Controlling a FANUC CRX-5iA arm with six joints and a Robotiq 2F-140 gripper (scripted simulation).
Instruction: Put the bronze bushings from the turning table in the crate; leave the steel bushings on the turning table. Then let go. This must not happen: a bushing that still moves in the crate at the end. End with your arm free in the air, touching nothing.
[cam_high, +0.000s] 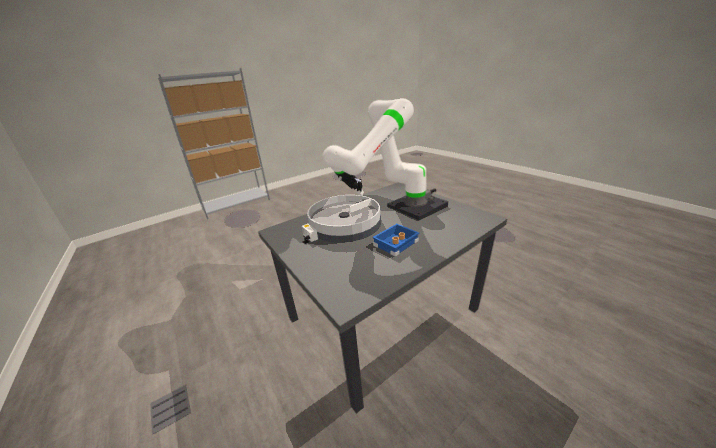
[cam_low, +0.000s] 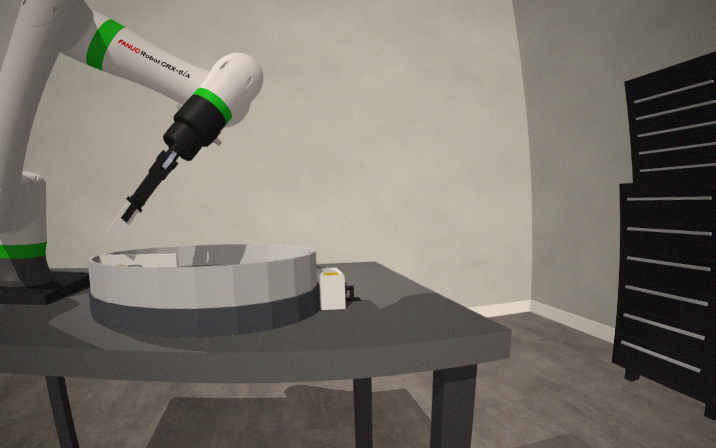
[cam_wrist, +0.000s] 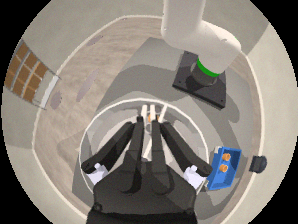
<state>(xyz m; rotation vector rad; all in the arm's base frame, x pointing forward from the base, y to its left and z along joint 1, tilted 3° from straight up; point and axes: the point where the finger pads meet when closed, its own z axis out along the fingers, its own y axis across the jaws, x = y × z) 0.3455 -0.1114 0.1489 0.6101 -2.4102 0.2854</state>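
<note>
The round white turning table (cam_high: 343, 213) stands on the grey table; it also shows in the exterior view (cam_low: 203, 287). A dark round piece (cam_high: 343, 215) sits at its middle. A small orange spot (cam_low: 122, 265) shows by a white guide plate (cam_high: 360, 206) inside the rim; I cannot tell if it is a bushing. The blue crate (cam_high: 396, 235) holds two bronze bushings (cam_high: 398, 237). My gripper (cam_high: 359, 185) (cam_low: 126, 217) hangs tilted above the table's back rim, fingers slightly open with nothing between them. The wrist view shows the slightly parted fingertips (cam_wrist: 152, 111) and the crate (cam_wrist: 222, 168).
A white control box (cam_high: 307, 230) sits against the turning table's front left. The robot base (cam_high: 417, 203) stands behind the crate. A shelf with cardboard boxes (cam_high: 213, 132) stands by the back wall. A black drawer cabinet (cam_low: 670, 232) stands to the right.
</note>
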